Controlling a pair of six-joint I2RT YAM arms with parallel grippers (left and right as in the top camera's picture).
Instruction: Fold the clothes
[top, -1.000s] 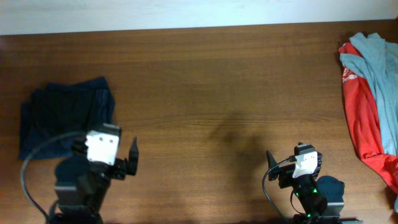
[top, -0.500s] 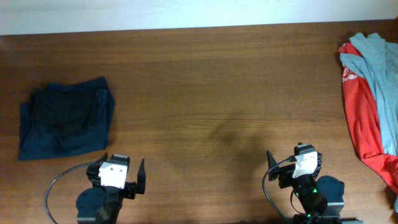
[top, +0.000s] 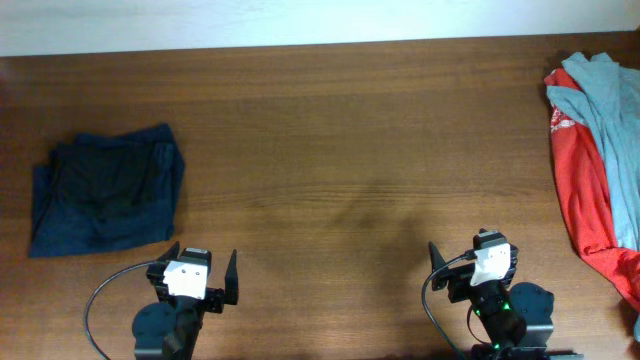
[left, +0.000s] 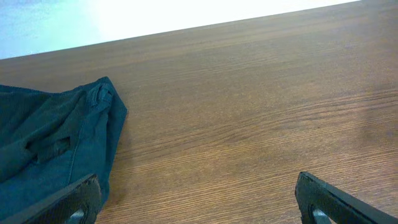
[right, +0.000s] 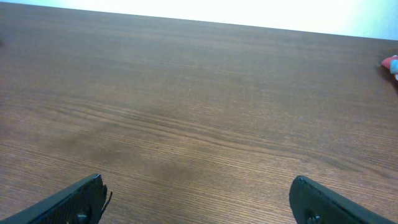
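Dark blue clothes (top: 105, 190), folded into a flat, almost square bundle. Lies on the table (top: 350, 150), ahead and to the left of the left gripper (top: 203, 265), near but not touching. A bit longer side to side than front to back, with its top right corner poking toward the far edge.

Pile of red and light blue clothes (top: 595, 150), not folded, far off to the right of the right gripper (top: 472, 262). Runs long from the far edge toward the near edge. Only a tiny bit of it at the right side of the right wrist view.

Left gripper spread wide, fingers (left: 68, 202) holding nothing. Right gripper also spread wide, nothing between. Both low by the near edge, well apart.
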